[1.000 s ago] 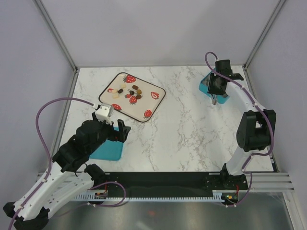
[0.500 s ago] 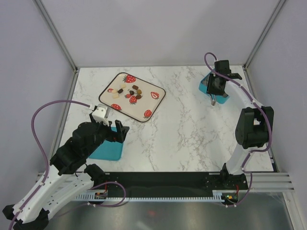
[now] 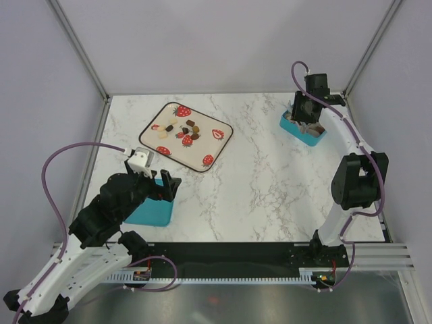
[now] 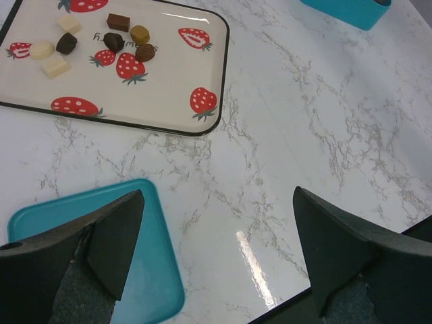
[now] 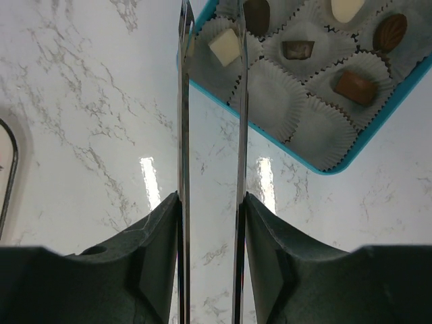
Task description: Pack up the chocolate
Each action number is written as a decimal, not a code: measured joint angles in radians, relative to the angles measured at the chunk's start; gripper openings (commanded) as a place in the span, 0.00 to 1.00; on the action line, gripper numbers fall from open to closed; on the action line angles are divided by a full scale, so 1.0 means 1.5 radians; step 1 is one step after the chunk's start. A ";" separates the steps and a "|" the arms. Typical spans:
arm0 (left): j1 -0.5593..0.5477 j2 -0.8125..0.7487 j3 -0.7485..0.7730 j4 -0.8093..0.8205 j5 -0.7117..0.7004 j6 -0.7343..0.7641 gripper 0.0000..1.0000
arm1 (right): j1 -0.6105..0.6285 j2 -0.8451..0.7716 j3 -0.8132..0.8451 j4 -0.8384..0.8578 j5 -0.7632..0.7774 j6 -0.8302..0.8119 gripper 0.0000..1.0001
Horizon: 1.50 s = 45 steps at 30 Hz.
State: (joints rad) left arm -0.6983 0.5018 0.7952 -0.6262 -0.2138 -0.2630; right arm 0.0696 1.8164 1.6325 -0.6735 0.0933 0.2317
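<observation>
Seen from above, a tray [image 3: 214,150] printed with strawberries is set on the far left of the worktop [image 3: 263,182], and loose chocolate [image 3: 181,129] is gathered near its middle. A blue box [image 3: 302,135] is placed at the far right. The right hand [image 3: 300,120] is held over the box and pointed down into it; whether it is open cannot be told from this view. The left hand [image 3: 154,183] is spread above a blue lid [image 3: 152,212] at the near left, apart from the tray.

In the left wrist view, the left hand [image 4: 216,229] is shown fully open, with nothing between its fingers [image 4: 108,243]. A corner of the lid [image 4: 152,270] is seen under the left finger. Beyond it, the tray [image 4: 169,88] is seen with dark, brown and white chocolate [image 4: 113,42] lying on it. An edge of the box [image 4: 344,10] is caught at the top right.

In the right wrist view, the right hand [image 5: 212,20] is seen open, its jaws narrowly parted and nothing gripped. Its tips are held at the corner of the box [image 5: 290,147], where paper cups [image 5: 273,98] are packed side by side. Chocolate [image 5: 354,86] is seated in several cups; a white square piece is seen in the cup between the tips.
</observation>
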 measured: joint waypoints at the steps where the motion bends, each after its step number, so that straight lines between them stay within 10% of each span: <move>1: 0.000 -0.002 0.000 0.000 0.000 0.000 1.00 | 0.000 -0.002 0.005 0.000 -0.008 0.000 0.48; 20: 0.000 -0.058 0.000 0.000 -0.018 0.000 1.00 | 0.361 -0.014 -0.026 0.103 -0.052 0.002 0.51; 45: 0.000 -0.062 0.000 0.000 -0.032 0.000 1.00 | 0.467 0.189 0.024 0.160 -0.011 -0.071 0.53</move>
State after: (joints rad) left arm -0.6983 0.4095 0.7952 -0.6262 -0.2611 -0.2626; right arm 0.7708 2.1002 1.6680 -0.4339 0.0772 0.1253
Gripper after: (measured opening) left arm 0.993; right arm 0.535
